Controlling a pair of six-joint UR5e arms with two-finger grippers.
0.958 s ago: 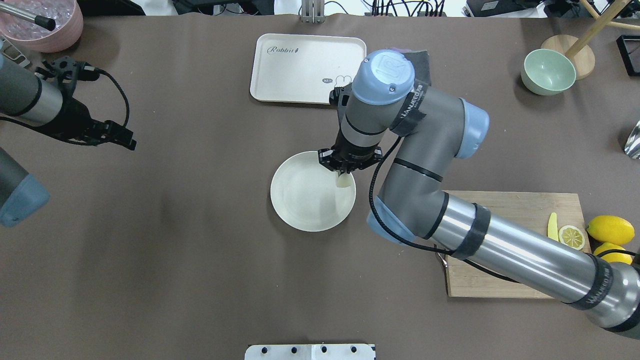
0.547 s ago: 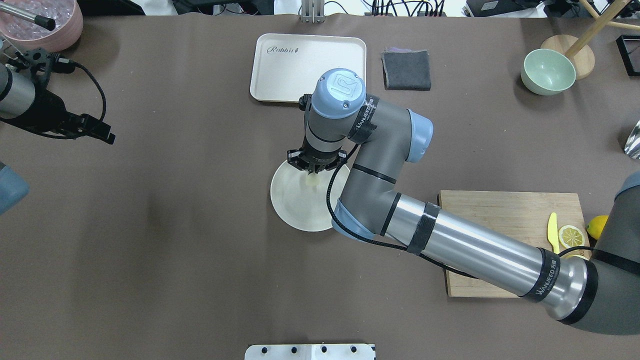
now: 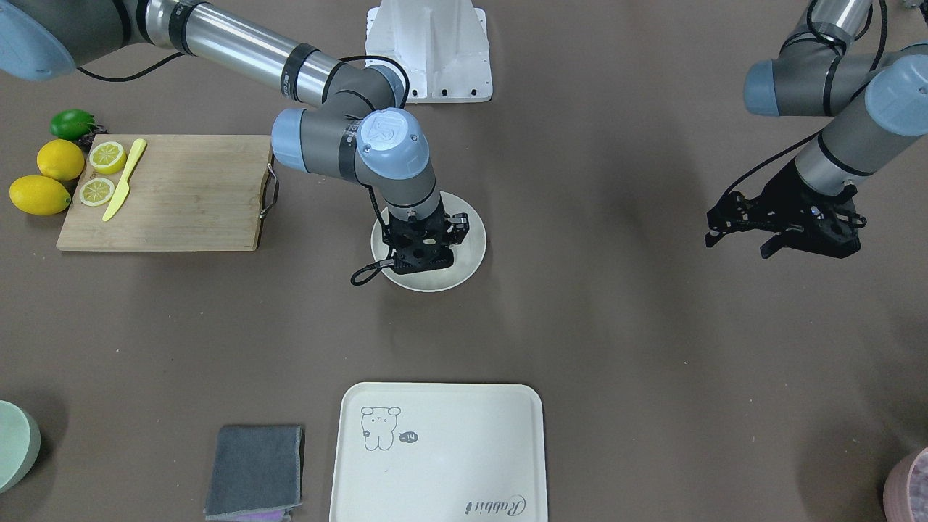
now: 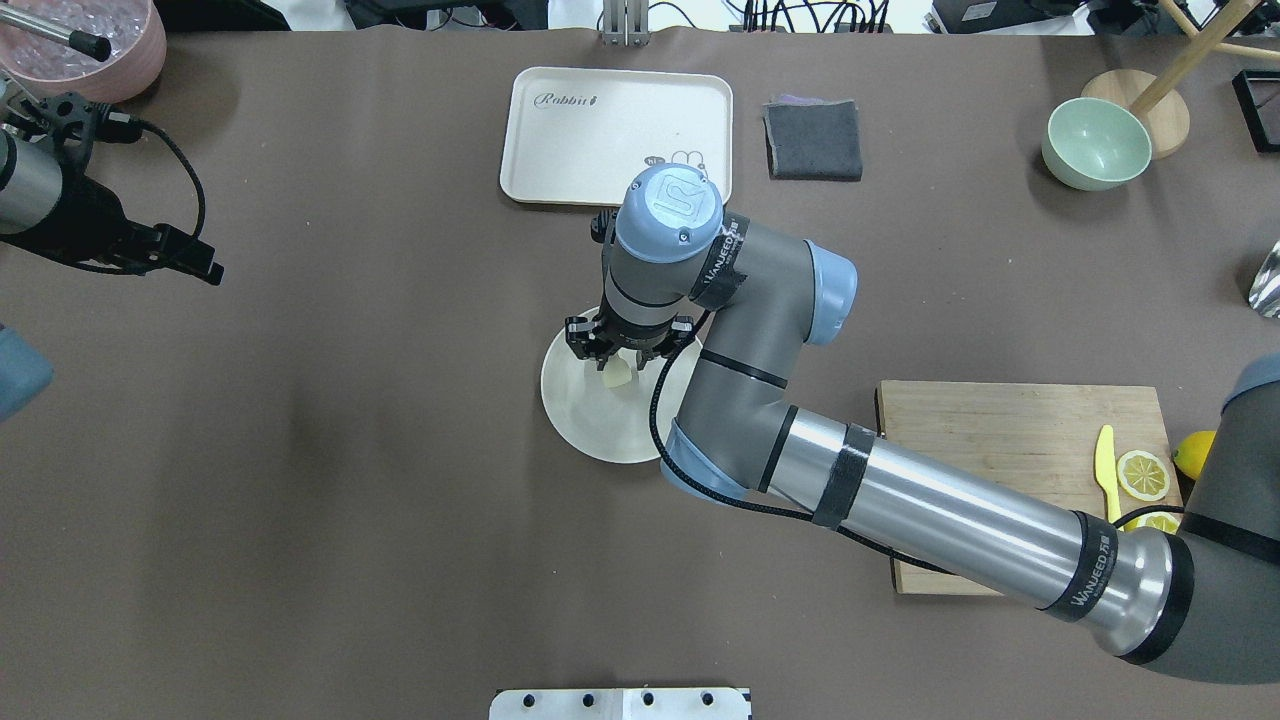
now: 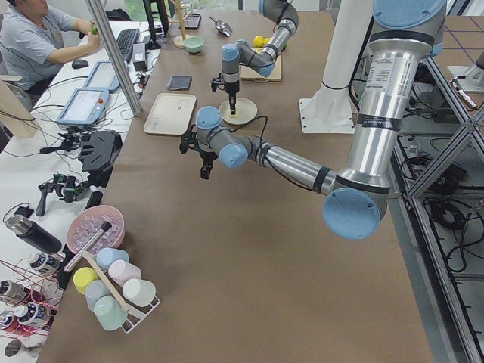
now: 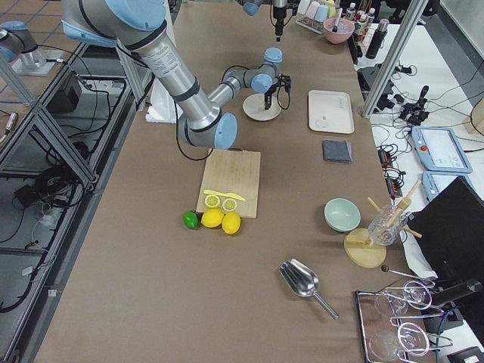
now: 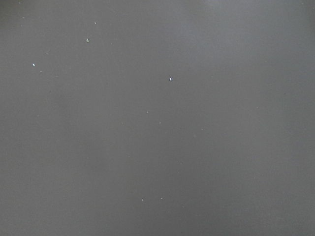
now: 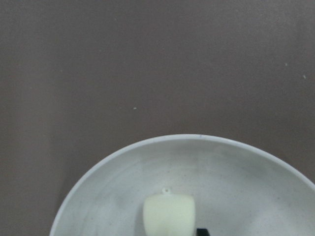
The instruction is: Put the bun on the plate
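Observation:
The round cream plate (image 4: 590, 420) lies mid-table; its rim also shows in the front view (image 3: 473, 255) and the right wrist view (image 8: 113, 167). My right gripper (image 4: 620, 358) points straight down over the plate's far half, opening to let go of the bun (image 4: 618, 376). The bun (image 8: 169, 214) is a pale cream lump low over the plate's floor, with a black fingertip (image 8: 201, 231) beside it. Whether it touches the plate I cannot tell. My left gripper (image 3: 739, 243) hovers open and empty over bare table far to the left, well away from the plate.
A cream tray (image 4: 616, 135) with a bear drawing and a folded grey cloth (image 4: 813, 139) lie beyond the plate. A wooden board (image 4: 1020, 440) with a yellow knife, lemon slices and lemons is at the right. A green bowl (image 4: 1096, 143) and a pink bowl (image 4: 85, 45) sit in the far corners.
My right gripper has carried the bun leftward from the plate's right rim to over its far middle. The left arm has drawn back toward the table's left edge.

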